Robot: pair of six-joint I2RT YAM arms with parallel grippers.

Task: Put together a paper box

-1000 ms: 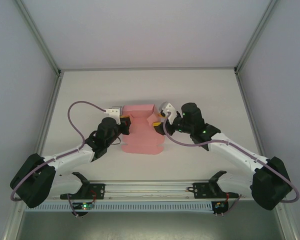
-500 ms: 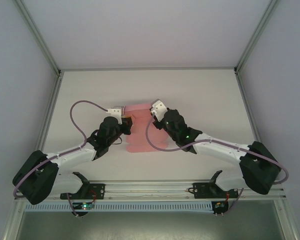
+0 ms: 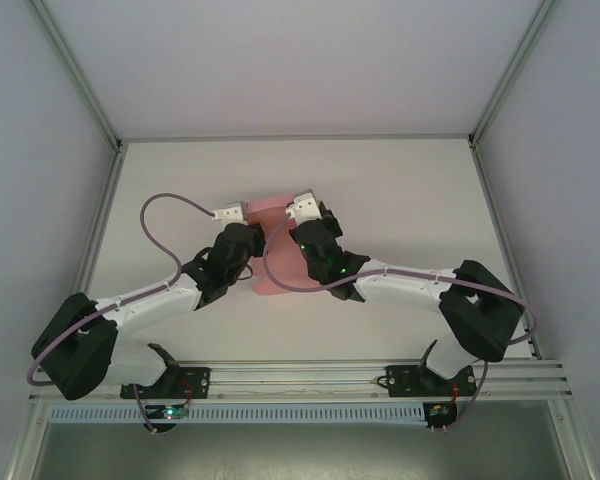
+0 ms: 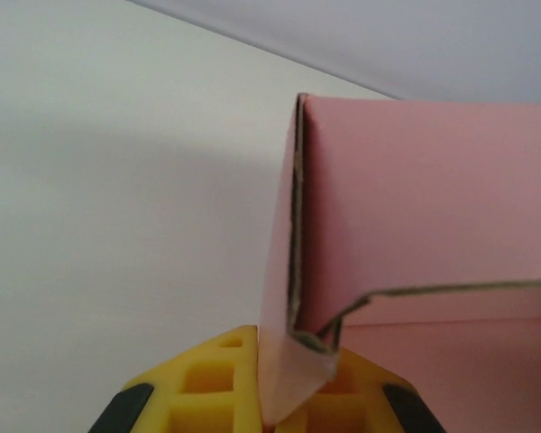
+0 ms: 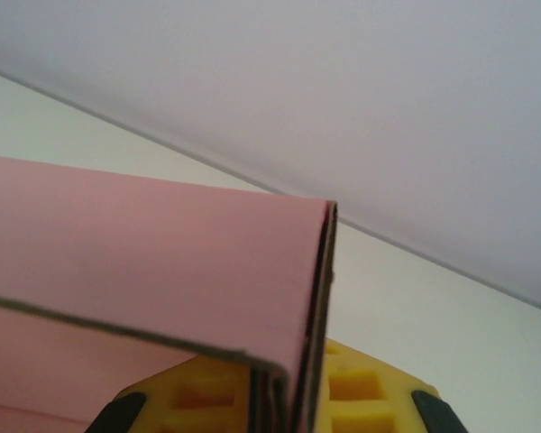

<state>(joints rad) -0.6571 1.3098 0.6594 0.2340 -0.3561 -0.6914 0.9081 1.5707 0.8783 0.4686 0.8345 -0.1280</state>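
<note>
**Two robot arms pinch a half-folded pink card box at mid-table**

Seen from above, the paper box [image 3: 268,282] lies near the middle of the table [image 3: 410,190], a little toward 9 o'clock of centre. It is covered only at its 9 and 3 o'clock sides by the two arm wrists. Pink card shows at 12 o'clock and at 6 o'clock between them.

In the left wrist view, a tall pink wall stands upright. It folds sharply at its 9 o'clock edge into a doubled layer, and a second panel slants away toward 3 o'clock. The right wrist view shows a broad pink panel that ends in a doubled fold at 3 o'clock.

The left gripper [image 4: 288,388] is clamped on the bottom of the folded wall, with its fingers [image 4: 207,383] pressed against the card. The right gripper [image 5: 284,397] is likewise closed on the doubled fold, with its fingers [image 5: 370,390] on either side of it.

Bare table lies open toward 12, 3 and 9 o'clock. It is bounded by pale grey enclosure walls [image 3: 280,60] and metal corner posts [image 3: 75,75]. A metal rail [image 3: 300,375] runs along the 6 o'clock edge.

The card is thin, matte and smooth, and its cut edges show a darker grey-brown core. The finger pads are yellow with square hollows. The table is flat, matte white. A purple cable [image 3: 158,222] loops beside the left arm.
</note>
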